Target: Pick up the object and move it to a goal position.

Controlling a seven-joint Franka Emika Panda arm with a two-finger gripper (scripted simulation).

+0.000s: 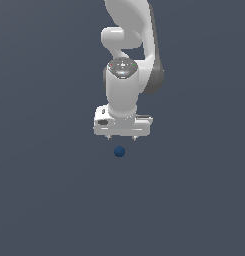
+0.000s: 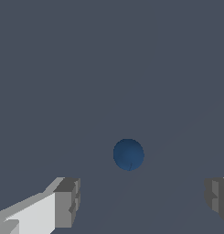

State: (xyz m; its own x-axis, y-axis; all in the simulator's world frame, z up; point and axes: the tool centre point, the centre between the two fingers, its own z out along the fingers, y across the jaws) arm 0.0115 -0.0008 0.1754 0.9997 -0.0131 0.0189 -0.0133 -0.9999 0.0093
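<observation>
The tiny dark blue ball lies on the plain grey floor, just in front of and below my white gripper in the exterior view. In the wrist view the ball sits ahead of the gap between the two grey fingertips, nearer the middle than either one. The jaws stand wide apart and hold nothing. The gripper points straight down and hovers above the floor, apart from the ball.
The grey floor runs flat all around with no other object in view. The white arm rises behind the gripper toward the top of the exterior view.
</observation>
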